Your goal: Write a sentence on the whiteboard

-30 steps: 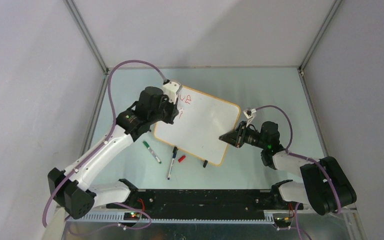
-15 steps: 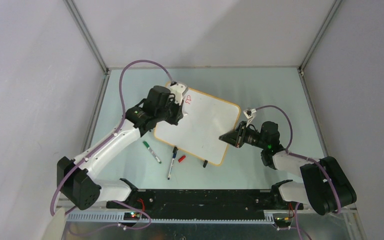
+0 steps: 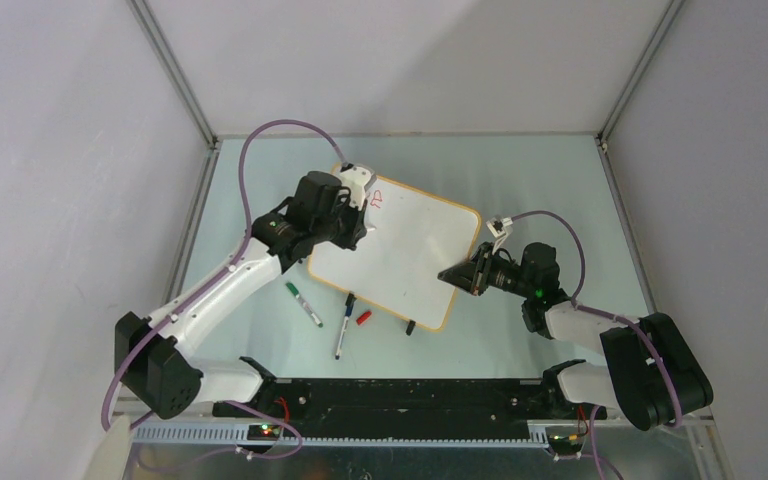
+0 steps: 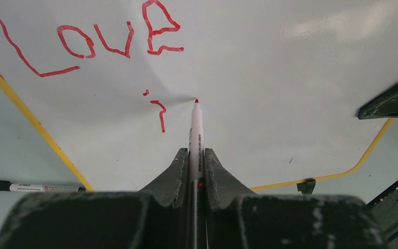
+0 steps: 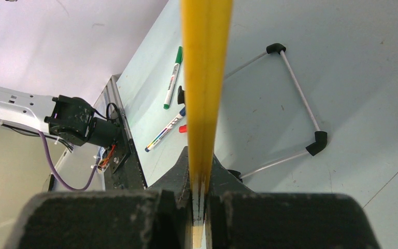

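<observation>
Top view: whiteboard (image 3: 410, 255) sat skewed on the table (image 3: 560, 180); L gripper (image 3: 362, 226) over its far-left corner, R gripper (image 3: 458, 273) at its right edge.

L wrist view: jaws pinched a red marker (image 4: 196, 136), tip touching or just off the board, right of the sentence (image 4: 111, 49): "LOVE" done, "i" begun beneath.

R wrist view: jaws pressed onto the whiteboard's yellow rim, steadying it.

Step judged: 2nd word in hand. Next move calls for an "s" right of the "i", light contact.
</observation>
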Available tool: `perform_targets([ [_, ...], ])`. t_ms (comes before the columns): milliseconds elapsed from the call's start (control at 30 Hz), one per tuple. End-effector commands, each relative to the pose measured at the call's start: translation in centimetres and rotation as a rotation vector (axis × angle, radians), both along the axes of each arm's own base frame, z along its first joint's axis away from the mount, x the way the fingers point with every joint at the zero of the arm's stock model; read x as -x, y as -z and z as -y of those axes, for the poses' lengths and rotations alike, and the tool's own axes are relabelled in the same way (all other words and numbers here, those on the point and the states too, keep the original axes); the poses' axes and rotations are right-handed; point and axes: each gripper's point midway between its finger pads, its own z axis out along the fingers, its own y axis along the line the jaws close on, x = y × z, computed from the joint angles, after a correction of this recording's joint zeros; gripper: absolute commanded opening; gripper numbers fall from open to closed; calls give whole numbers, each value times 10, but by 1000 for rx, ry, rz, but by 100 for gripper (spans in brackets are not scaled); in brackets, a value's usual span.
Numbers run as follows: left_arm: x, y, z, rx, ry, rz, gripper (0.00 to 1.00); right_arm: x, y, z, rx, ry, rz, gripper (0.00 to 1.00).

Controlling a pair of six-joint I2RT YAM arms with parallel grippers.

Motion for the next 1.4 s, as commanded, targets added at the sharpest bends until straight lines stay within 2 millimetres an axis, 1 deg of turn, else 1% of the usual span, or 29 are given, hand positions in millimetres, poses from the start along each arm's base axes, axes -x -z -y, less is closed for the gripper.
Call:
perform_targets([
  [0, -11, -21, 5, 48, -16, 40, 0, -13, -2, 6, 48, 42, 112, 0],
  [333, -16, -19, 1, 47, -45, 42, 0, -14, -3, 6, 46, 41, 113, 0],
  [733, -21, -23, -1, 67, -73, 82, 0, -14, -3, 5, 46, 40, 114, 0],
  [967, -24, -20, -10, 29, -113, 82, 0, -14, -3, 6, 47, 41, 112, 0],
  [1133, -25, -17, -14, 6, -128, 77, 0, -13, -3, 5, 46, 40, 115, 0],
  [1367, -21, -15, -13, 2, -105, 57, 0, -13, -4, 5, 46, 40, 114, 0],
])
